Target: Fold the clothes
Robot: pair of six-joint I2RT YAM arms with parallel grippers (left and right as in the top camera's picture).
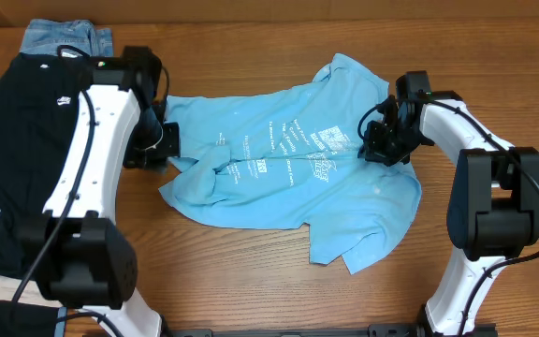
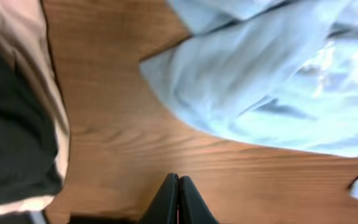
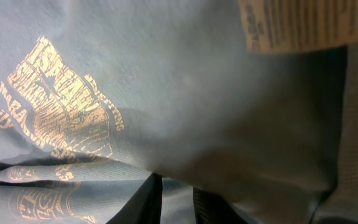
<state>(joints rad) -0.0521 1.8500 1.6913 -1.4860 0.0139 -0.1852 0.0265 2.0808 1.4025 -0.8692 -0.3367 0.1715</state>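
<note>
The light blue T-shirt lies crumpled in the middle of the wooden surface. It lies sideways, with its long way going from left to right. The neck end is on the right and the bottom edge is on the left. One sleeve points to the far side and one to the near side.

The right gripper sits on top of the shirt at the neck end. In the right wrist view the gripper has only a thin gap, and blue cloth runs down into it, so it is still closing on the shirt. The neck label hangs just beside it.

The left gripper is at the left edge of the shirt. In the left wrist view this gripper is closed tight and holds nothing. Bare wood is under it. The blue cloth is just ahead of it and to the right.

So each arm is near one end of the shirt. I think the left one must open and reach a little to the right to get the bottom edge.

A black T-shirt lies on the left, under the left arm. Blue jeans lie at the far left. Both are apart from the blue shirt, but the left arm has little room on that side.
</note>
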